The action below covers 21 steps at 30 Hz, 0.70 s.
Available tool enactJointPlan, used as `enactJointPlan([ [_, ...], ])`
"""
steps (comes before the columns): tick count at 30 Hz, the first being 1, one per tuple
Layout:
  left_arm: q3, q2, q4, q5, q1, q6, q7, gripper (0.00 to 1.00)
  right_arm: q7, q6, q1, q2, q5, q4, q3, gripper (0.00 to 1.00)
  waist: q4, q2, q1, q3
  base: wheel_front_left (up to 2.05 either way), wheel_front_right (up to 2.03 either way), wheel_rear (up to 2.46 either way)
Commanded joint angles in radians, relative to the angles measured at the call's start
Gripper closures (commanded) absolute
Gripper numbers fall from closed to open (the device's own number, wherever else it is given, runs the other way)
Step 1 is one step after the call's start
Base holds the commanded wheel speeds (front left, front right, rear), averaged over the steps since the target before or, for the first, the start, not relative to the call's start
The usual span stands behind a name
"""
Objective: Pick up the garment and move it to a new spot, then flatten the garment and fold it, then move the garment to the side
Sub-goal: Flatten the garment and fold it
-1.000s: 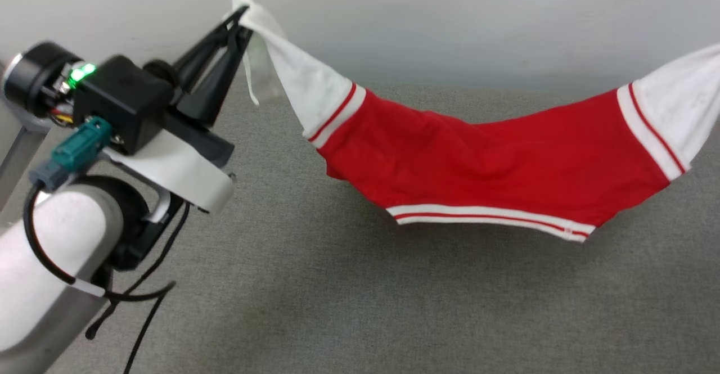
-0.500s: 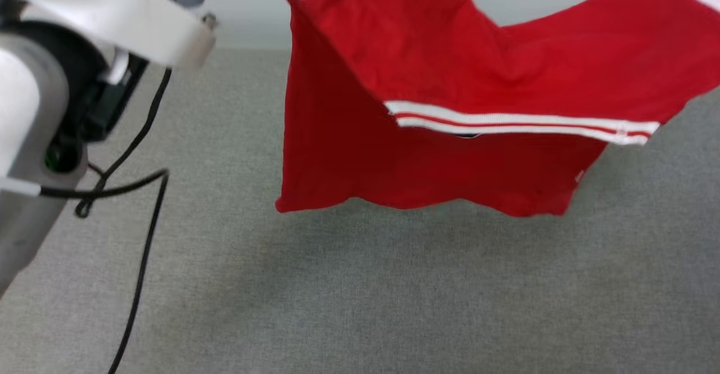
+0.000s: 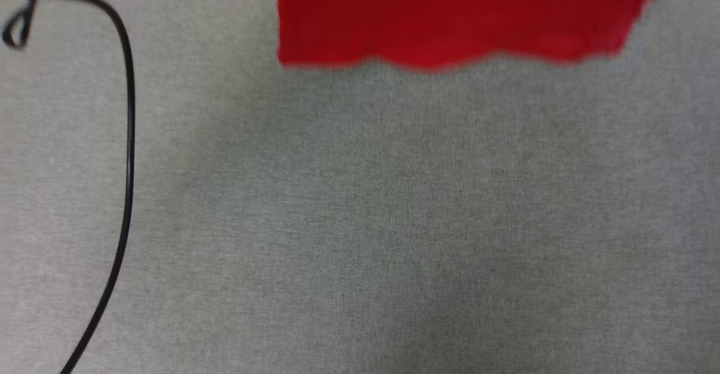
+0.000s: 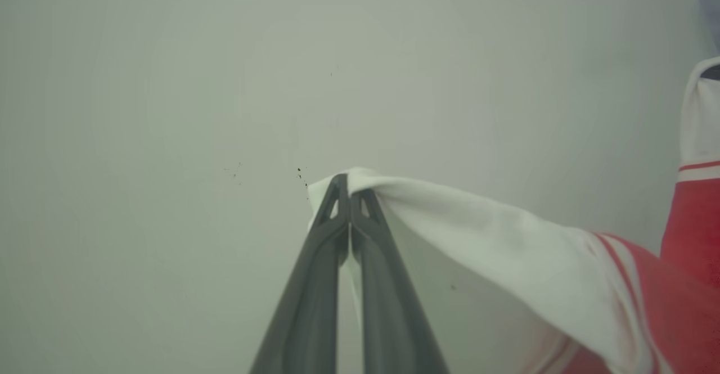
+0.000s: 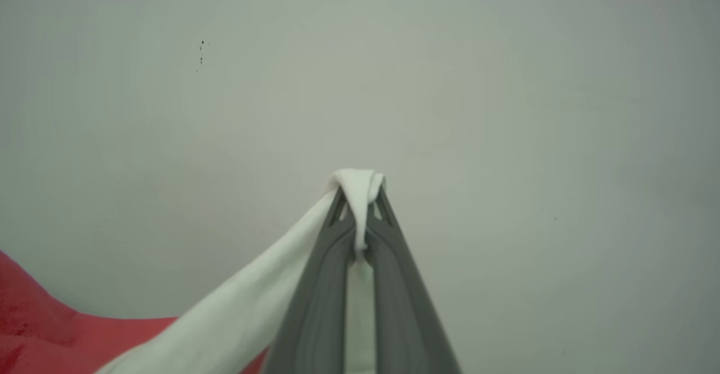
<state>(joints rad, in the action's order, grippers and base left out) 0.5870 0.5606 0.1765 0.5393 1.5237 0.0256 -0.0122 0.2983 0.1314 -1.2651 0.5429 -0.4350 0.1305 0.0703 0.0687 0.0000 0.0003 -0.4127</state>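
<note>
Grey, cloth-like surface (image 3: 360,222) is seen spread beneath the head camera, with a black cable (image 3: 128,138) looped along its left side. The red lower hem of the garment (image 3: 450,14) is hung across the top of that view, apparently clear of the surface, though the blur leaves contact uncertain. Against a pale wall (image 4: 169,81), the left hand (image 4: 350,191) is seen pinched tight on the tip of one white sleeve (image 4: 506,233), from which the cloth is drawn away towards the red body at the right of that view. The right hand (image 5: 360,191) is likewise clamped on the other white sleeve (image 5: 242,318), its fingers closed with a fold of cloth pushed up between them. The pick-up is judged to be done, and the carry to a new spot to be in hand. Laying down, flattening, folding and the shift to the side are all judged to be left.
</note>
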Motion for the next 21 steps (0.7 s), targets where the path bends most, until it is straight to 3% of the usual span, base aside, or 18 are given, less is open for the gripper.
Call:
enactJointPlan([
  [1,-0.010,-0.013,0.048,-0.006,0.057,-0.013,-0.014,1.00,-0.019,-0.001,-0.072,-0.008,0.018,0.045,0.017,1.00,-0.014,0.0000,-0.0003,-0.075,0.00,0.00,0.00],
  [5,-0.017,-0.037,0.166,-0.013,0.147,-0.041,-0.056,1.00,-0.057,-0.001,-0.203,-0.022,0.045,0.161,0.063,1.00,-0.019,0.0000,-0.0003,-0.127,0.00,0.00,0.00],
  [13,-0.033,-0.063,0.328,-0.014,0.224,-0.056,-0.136,1.00,-0.132,-0.001,-0.366,-0.047,0.086,0.340,0.119,1.00,-0.008,0.0000,-0.0003,-0.198,0.00,0.00,0.00],
  [21,-0.027,-0.088,0.445,-0.004,0.164,-0.077,-0.222,1.00,-0.244,-0.001,-0.347,-0.081,0.061,0.485,0.172,1.00,-0.003,0.0000,-0.0003,-0.211,0.00,0.00,0.00],
])
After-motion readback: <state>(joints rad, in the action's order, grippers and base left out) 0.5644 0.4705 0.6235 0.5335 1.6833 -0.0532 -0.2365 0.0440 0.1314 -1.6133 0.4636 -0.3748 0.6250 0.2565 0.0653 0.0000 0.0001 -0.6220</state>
